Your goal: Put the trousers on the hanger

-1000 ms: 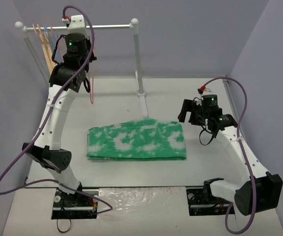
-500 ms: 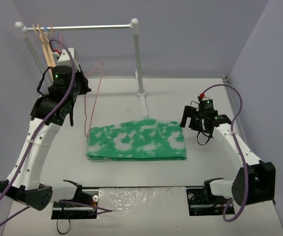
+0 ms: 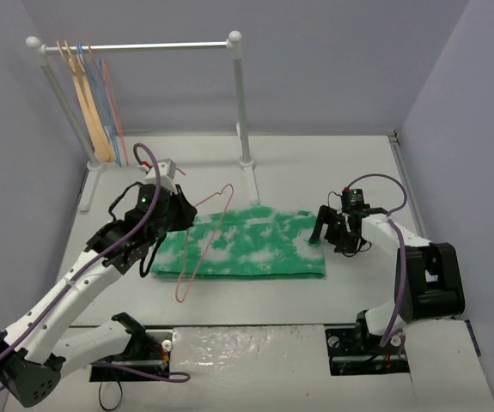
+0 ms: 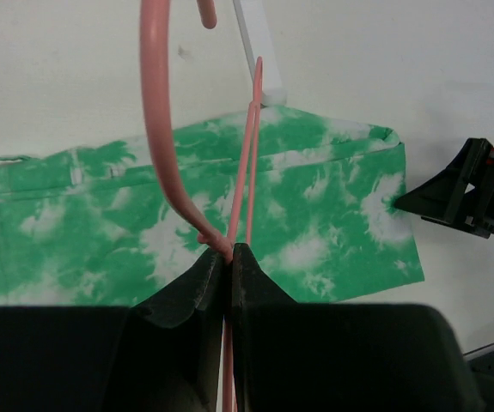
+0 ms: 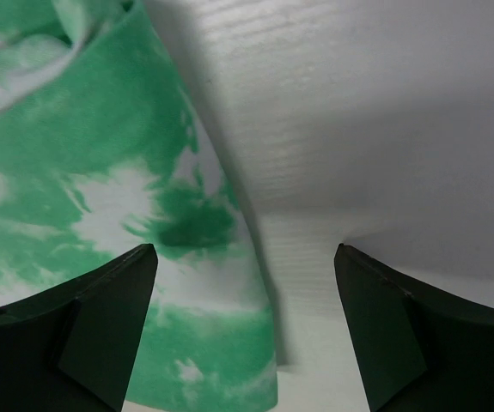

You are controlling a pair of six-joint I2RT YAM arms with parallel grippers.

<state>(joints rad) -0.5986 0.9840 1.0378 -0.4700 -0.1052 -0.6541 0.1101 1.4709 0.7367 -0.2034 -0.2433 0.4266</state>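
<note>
The left tool [image 4: 228, 251] has carried the hanger [image 4: 153, 86], pinched tight, down over the trousers [image 3: 264, 245], while the open right tool [image 5: 245, 251] reaches to lift their edge.

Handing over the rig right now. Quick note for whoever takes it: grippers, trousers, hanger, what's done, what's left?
Left gripper: shut on the thin pink wire hanger, held above the left part of the folded green tie-dye cloth trousers.
Right gripper: open, low at the trousers' right edge, gripping nothing.
Done: hanger in hand.
Left: get the trousers onto the hanger.
</note>
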